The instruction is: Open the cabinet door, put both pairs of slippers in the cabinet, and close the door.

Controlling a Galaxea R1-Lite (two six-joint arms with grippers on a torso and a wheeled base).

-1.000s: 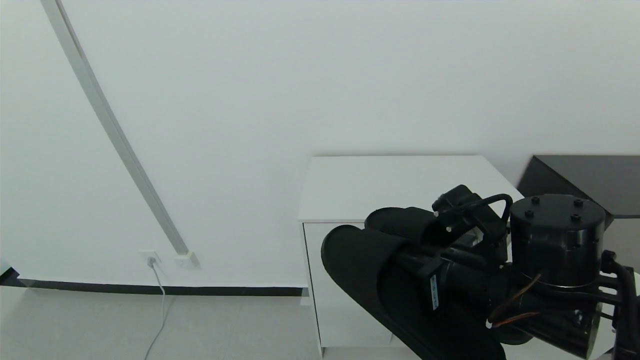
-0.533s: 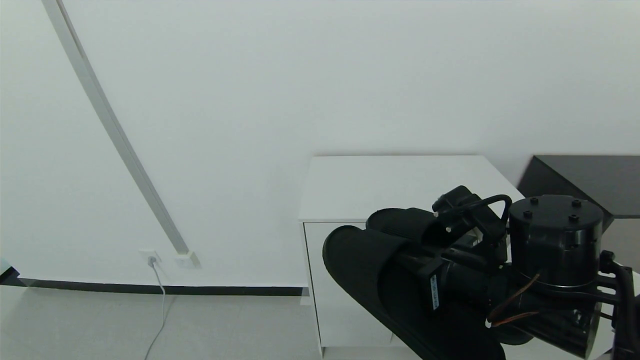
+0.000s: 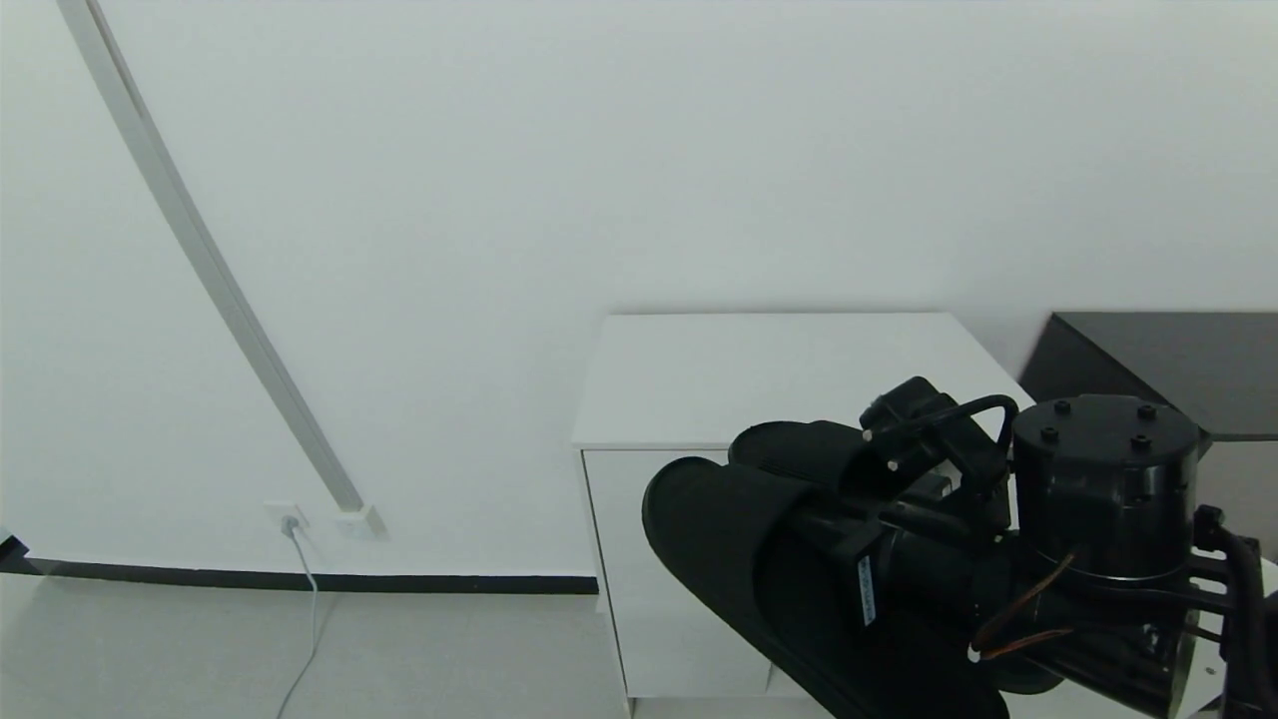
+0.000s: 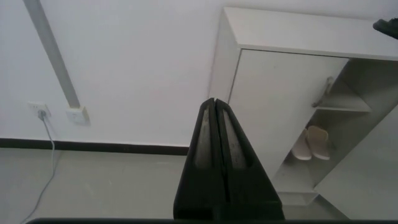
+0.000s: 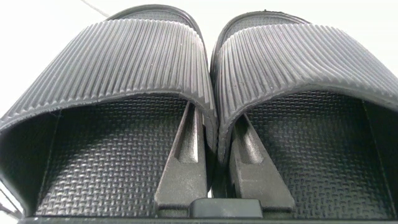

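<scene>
A pair of black ribbed slippers (image 3: 719, 529) hangs in the air in front of the white cabinet (image 3: 769, 369). My right gripper (image 5: 214, 124) is shut on them, one finger (image 5: 186, 155) inside each slipper, pinching the two inner strap walls together. In the left wrist view the cabinet door (image 4: 280, 118) stands open, its handle (image 4: 323, 92) at the free edge. A pale beige pair of slippers (image 4: 311, 143) lies on a shelf inside. My left gripper (image 4: 214, 102) is shut and holds nothing, out to the left of the cabinet and well off the floor.
The cabinet stands against a white wall. A dark table (image 3: 1168, 359) stands to its right. A slanted metal strip (image 3: 200, 260) runs down the wall to a socket (image 3: 290, 519), from which a cable trails over the grey floor. There is free floor left of the cabinet.
The whole head view has shifted a little, so the camera has moved. The right arm and the black slippers keep the same place in the picture.
</scene>
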